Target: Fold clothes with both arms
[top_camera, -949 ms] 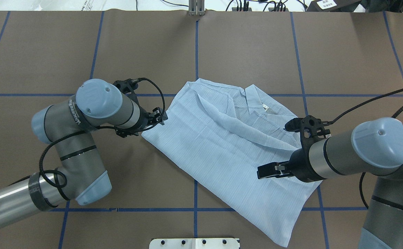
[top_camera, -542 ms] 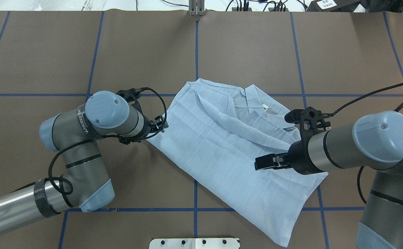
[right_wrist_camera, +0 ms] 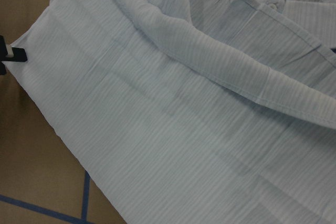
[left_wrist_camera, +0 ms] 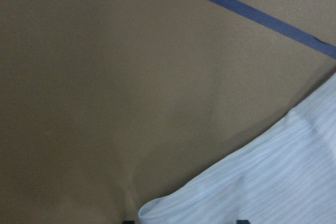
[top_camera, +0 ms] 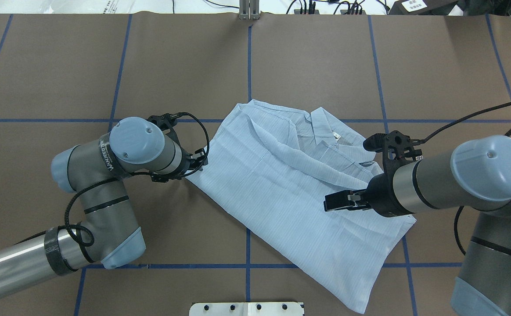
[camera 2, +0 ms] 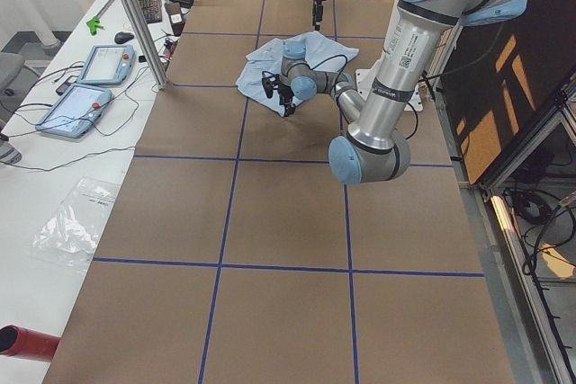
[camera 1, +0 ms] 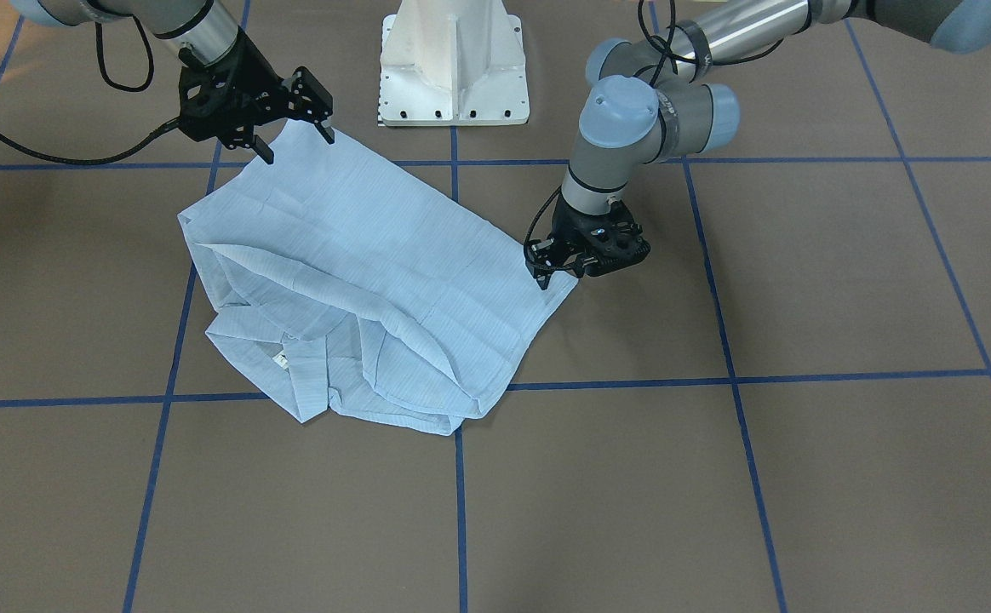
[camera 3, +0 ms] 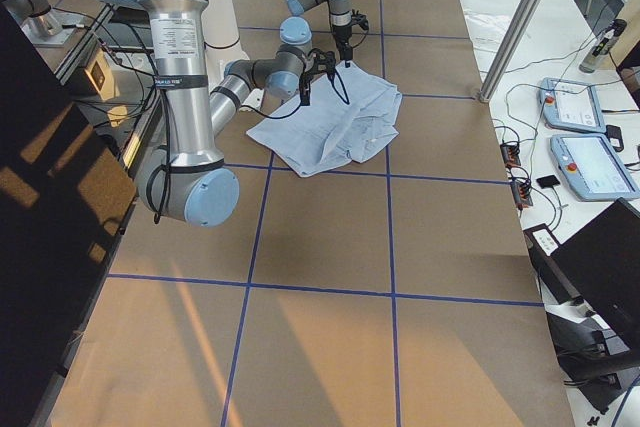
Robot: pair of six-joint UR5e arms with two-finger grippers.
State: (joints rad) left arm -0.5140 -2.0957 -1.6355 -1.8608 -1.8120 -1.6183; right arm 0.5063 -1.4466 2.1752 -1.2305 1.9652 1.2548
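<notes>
A wide counter [top_camera: 325, 57] covered in brown paper, marked into large squares by blue tape lines [top_camera: 248, 66]. A white pedestal base [camera 1: 455, 60] is bolted at one edge. Beside the counter, a white bench [camera 2: 36, 186] holds two teach pendants [camera 2: 76, 110], a keyboard [camera 2: 148, 4] and a clear plastic bag [camera 2: 76, 222]. An aluminium post [camera 2: 135, 20] rises nearby. Warm light patches [camera 3: 190, 347] fall across the paper.

You see a light blue, finely striped shirt [top_camera: 282, 193] with a white neck label [top_camera: 336, 135] on a brown worktop [top_camera: 325, 66] gridded with blue lines [top_camera: 249, 66].

Bare table [top_camera: 325, 66] around shirt [top_camera: 282, 184], pedestal [camera 1: 455, 68] near hem
</notes>
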